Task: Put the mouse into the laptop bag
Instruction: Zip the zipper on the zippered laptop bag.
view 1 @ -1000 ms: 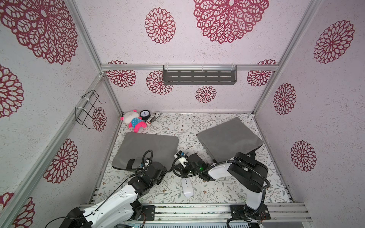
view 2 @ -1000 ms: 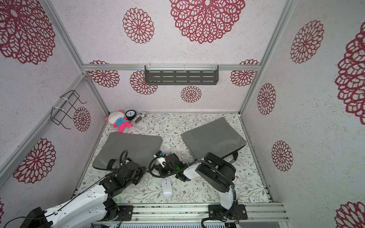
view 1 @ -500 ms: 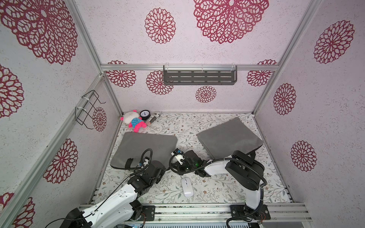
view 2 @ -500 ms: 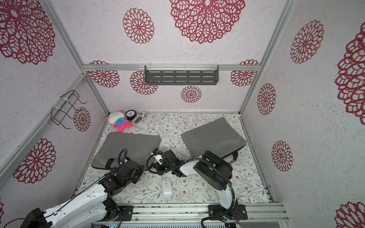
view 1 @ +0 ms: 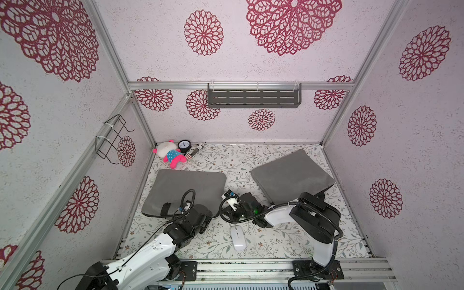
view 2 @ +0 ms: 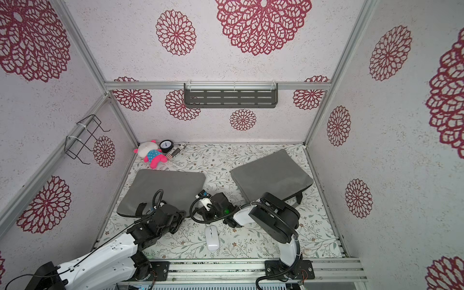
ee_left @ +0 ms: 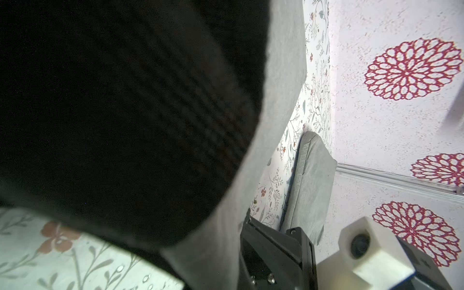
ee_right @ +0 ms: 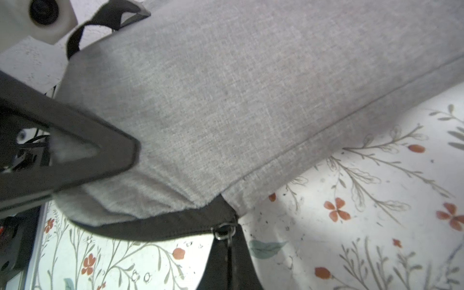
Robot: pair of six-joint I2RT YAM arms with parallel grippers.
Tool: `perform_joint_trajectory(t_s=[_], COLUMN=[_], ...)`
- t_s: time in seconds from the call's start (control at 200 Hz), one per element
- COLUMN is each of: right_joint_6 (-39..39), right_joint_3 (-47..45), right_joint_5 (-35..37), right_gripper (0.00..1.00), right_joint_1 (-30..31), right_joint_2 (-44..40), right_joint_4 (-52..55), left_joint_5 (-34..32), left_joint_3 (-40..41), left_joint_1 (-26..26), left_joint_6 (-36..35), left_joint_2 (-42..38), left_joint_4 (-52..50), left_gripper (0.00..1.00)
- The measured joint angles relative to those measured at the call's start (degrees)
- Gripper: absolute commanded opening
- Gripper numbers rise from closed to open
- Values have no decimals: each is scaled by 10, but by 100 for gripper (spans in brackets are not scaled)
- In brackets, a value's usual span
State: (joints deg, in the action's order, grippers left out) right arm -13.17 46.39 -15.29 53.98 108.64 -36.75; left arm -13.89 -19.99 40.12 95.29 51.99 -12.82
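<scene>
Right gripper [ee_right: 129, 158] is still at the near corner of the laptop bag [view 1: 185, 185] and is closed on its flap. The left gripper [view 1: 190, 213] pinches the near edge too (fingers hidden). The mouse [view 1: 238, 238] lies unmoved on the mat [view 1: 288, 241] between the arms — bag-opening underway, pick pending.

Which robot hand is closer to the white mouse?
Right. The right gripper is just behind the mouse, at a corner of the laptop bag; the left gripper is farther off sideways.

Plush toy [view 1: 170, 155] lying in far left corner, round dial [view 1: 184, 145] sitting just beside it. Gray shelf [view 1: 253, 99] hanging on far wall. Wire rack [view 1: 110, 140] hanging on left wall.
</scene>
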Motion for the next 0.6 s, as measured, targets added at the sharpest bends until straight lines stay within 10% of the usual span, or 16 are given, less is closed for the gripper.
perform_joint_trajectory(t_s=[0.43,0.6], right_joint_6=[-37,-64], right_joint_3=[126,174], right_joint_5=[-15,23], right_gripper=[1,1], right_joint_1=[-8,-42], right_joint_2=[68,93], right_joint_4=[139,160], left_joint_5=[-176,-187], left_joint_3=[-26,-83], left_joint_1=[115,134], left_joint_6=[116,115], left_joint_2=[112,197], left_joint_4=[8,4], left_gripper=[2,78])
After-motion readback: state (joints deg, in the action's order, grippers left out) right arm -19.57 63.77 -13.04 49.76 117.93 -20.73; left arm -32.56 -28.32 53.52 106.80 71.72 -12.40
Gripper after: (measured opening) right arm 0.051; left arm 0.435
